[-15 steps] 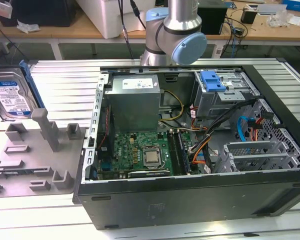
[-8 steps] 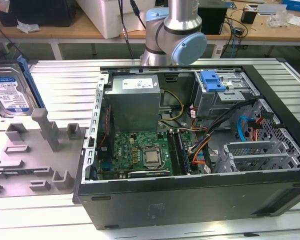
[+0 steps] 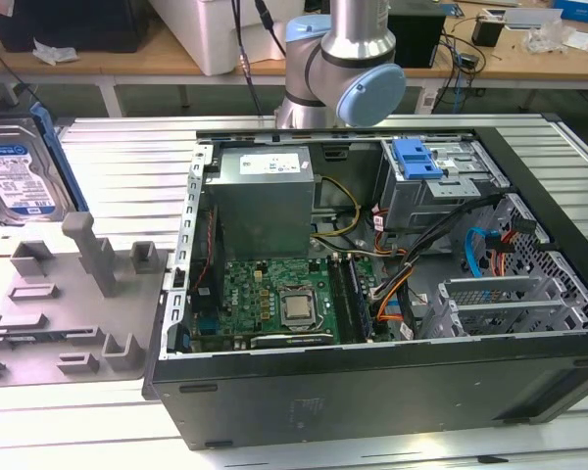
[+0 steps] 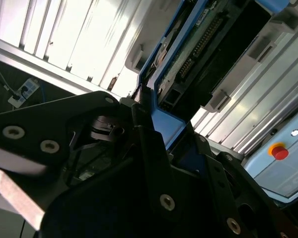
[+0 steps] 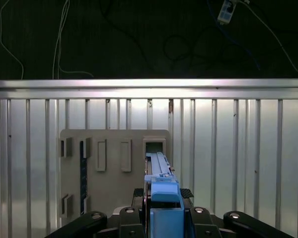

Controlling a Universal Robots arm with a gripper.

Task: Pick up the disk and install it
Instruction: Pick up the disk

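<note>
Exterior view: the arm (image 3: 345,69) stands behind the open computer case (image 3: 372,294), and its upper part is cut off by the picture's top edge. The disk (image 3: 18,181) stands upright at the exterior view's left, over the far corner of the grey tray (image 3: 69,313) on the bench (image 3: 127,157). It is partly cropped, and I cannot tell if it touches the tray. It is silver with a white-and-blue label and a blue frame. In the first wrist view the claw (image 5: 161,194) is closed on that blue frame, 1 pad on each side.
</note>
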